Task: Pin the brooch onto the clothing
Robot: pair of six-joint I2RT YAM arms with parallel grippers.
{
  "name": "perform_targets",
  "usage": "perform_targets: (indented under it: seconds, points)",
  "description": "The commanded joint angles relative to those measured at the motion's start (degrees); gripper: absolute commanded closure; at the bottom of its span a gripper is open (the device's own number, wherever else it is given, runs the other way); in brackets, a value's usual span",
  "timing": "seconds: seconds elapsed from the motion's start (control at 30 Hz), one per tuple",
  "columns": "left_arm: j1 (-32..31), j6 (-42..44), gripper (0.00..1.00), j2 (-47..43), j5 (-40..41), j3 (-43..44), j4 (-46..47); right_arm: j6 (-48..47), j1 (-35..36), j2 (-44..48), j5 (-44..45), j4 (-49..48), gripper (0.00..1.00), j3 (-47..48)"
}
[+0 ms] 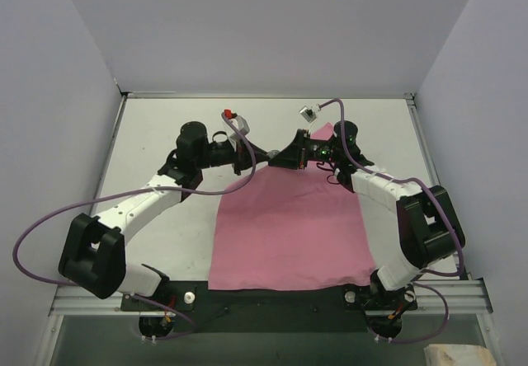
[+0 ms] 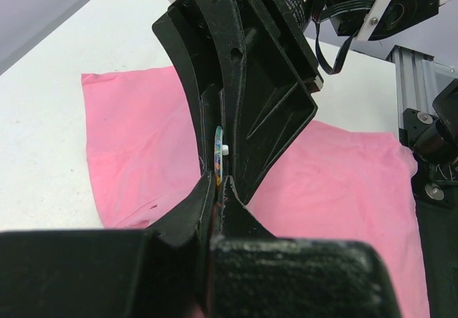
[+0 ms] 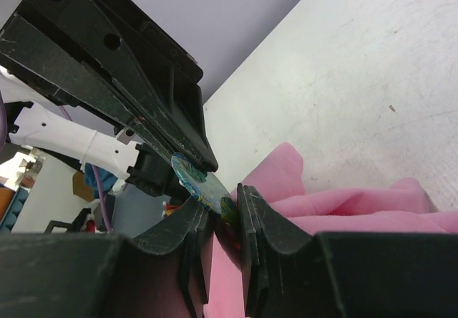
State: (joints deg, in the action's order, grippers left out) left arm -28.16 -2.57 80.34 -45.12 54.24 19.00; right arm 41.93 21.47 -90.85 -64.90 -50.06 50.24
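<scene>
midair, left gripper (image 2: 218,187) pinched shut on thin round glossy brooch (image 3: 197,182); right gripper (image 3: 227,202) clamps the same brooch.

The white worktop (image 1: 157,127) carries one thing, a pink shirt (image 1: 289,234). It lies spread flat on the base side of the left tool (image 1: 271,160) and the right tool (image 1: 281,158), whose tips meet over its far edge. Just beside the right tool the cloth bunches up in folds. White surface shows left of the left tool and beyond both.

Brooch (image 3: 201,186) between fingers (image 3: 159,126), perhaps over clothing (image 1: 289,234).
</scene>
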Motion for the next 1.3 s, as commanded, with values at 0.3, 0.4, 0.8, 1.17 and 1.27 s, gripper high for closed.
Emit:
perform_targets:
  seconds: [0.3,0.4,0.8,1.17,1.27]
  points:
    - [2.32,-2.7,1.0,-2.9,-0.06,-4.49,1.12,1.66,-1.87,4.89,2.59,-9.79,0.92,0.65]
    - [2.67,-2.97,1.0,-3.26,3.19,-4.58,0.86,0.87,-2.14,5.94,3.38,-8.57,0.86,0.21]
    - [3.03,-3.76,1.0,-2.81,5.75,-4.05,0.51,-5.89,-3.28,14.2,9.62,0.05,0.38,-2.42]
    - [3.2,-6.56,1.0,-2.64,10.31,-4.4,1.82,-12.05,-3.19,21.85,16.12,8.75,0.09,-4.36]
    - [3.2,-7.71,1.0,-1.24,13.21,-2.74,0.43,-12.66,-3.11,22.47,17.18,11.21,0.07,-5.06]
